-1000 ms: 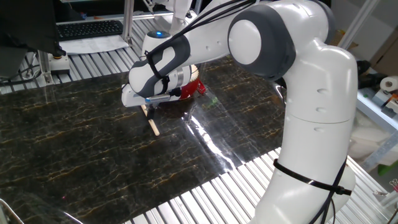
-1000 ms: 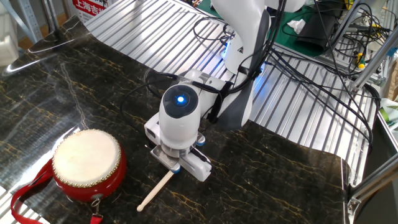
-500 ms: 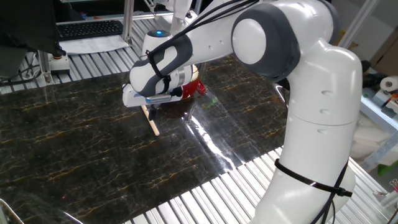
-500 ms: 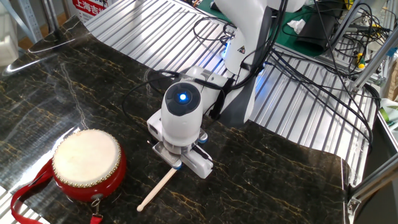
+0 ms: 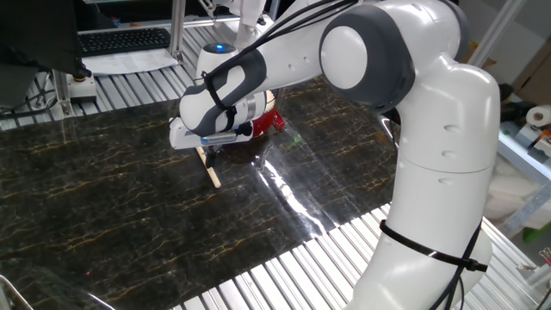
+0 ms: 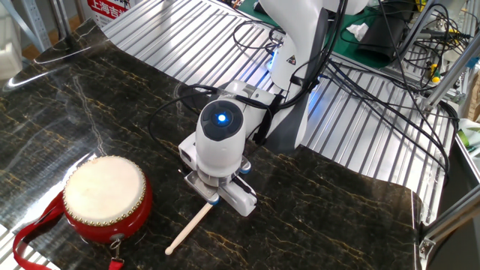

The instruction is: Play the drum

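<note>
The dark marbled tabletop (image 6: 360,217) carries the drum (image 6: 105,196) near its edge, cream skin up (mostly hidden behind the arm in one fixed view). Just beside it, the gripper (image 6: 214,196) hangs low, fingers (image 5: 209,151) shut and empty over one end of the wooden stick (image 6: 189,228).

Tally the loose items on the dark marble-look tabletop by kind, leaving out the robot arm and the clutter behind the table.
Drums: 1, the red drum with the cream skin.
Wooden sticks: 1, the stick lying under the gripper.
Total: 2.
</note>
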{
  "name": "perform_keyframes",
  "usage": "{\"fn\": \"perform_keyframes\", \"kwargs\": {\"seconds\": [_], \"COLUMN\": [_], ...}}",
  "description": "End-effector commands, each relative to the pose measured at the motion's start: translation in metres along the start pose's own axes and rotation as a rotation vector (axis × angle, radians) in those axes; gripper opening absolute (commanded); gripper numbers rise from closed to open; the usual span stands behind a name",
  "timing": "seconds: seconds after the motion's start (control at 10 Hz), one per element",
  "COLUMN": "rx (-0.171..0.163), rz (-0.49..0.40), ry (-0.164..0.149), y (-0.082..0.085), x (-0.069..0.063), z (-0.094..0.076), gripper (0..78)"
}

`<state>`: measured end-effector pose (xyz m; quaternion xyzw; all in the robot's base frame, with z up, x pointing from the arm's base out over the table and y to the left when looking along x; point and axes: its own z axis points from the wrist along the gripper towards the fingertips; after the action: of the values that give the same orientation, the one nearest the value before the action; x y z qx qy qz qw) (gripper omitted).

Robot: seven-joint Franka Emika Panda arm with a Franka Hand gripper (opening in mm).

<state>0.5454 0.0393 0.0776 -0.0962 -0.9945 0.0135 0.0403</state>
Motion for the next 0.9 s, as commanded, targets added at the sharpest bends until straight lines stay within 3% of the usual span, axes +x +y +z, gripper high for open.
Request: {"fn": "perform_keyframes", "kwargs": {"seconds": [0.1,0.9], "rx": [-0.002,-0.002], "rz": [0.001,0.001], "ry": [-0.003,-0.003], "y": [0.0,0.0], "x": [-0.0009,-0.0009], "z": [-0.0011,-0.0011], "gripper": [77.4,77.4]}}
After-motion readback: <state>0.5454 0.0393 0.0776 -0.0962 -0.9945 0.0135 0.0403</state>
